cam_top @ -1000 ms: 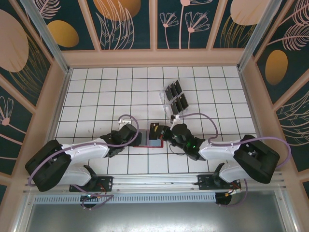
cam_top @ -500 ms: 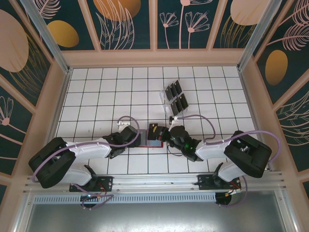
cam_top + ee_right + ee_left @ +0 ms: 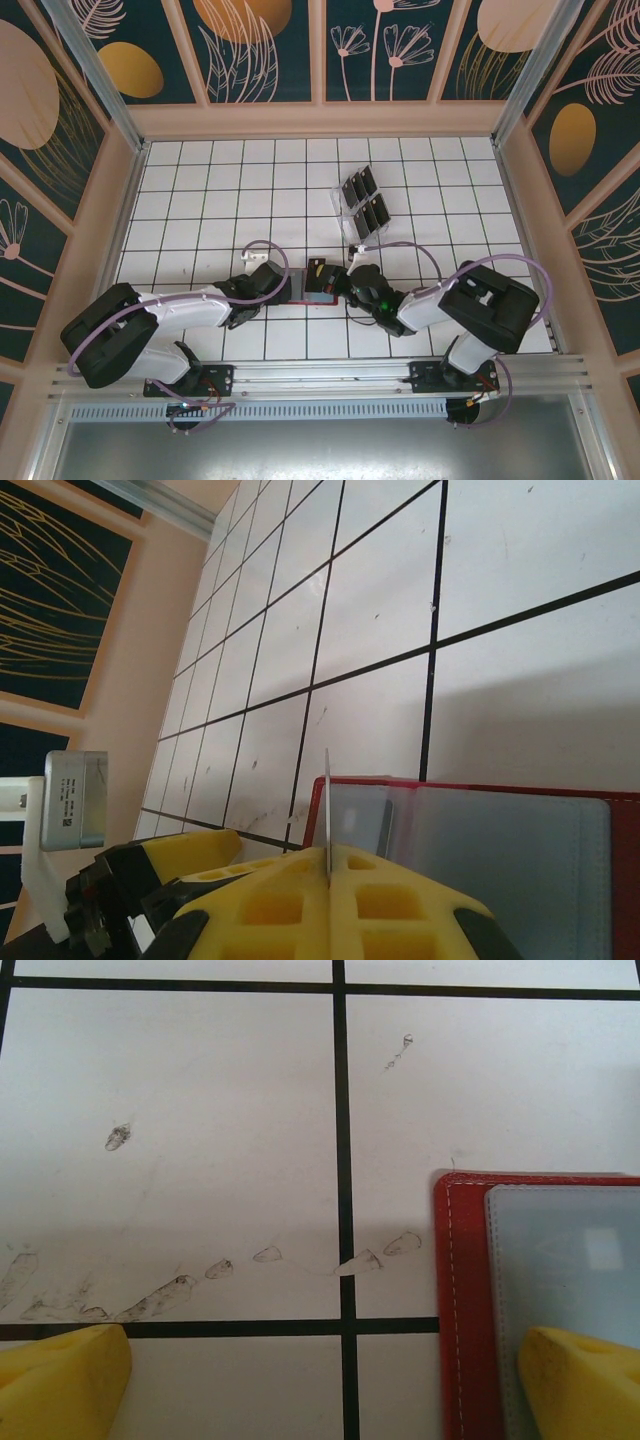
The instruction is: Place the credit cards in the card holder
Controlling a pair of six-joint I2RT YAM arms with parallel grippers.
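On the table lies one open red card holder, grey-blue inside. Right gripper pinches one card; left gripper gapes.

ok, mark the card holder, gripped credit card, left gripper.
card holder (image 3: 465, 1300): left wrist view, red left border.
credit card (image 3: 327, 795): right wrist view, thin exposed edge.
left gripper (image 3: 322, 1385): left wrist view, midway between fingertips.

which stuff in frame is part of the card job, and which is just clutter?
Job:
- card holder, lying open
- credit card, pinched in right gripper
- more credit cards farther back
- left gripper, open at the holder's edge

Clutter:
- clear rack holding those cards
- scuffed table
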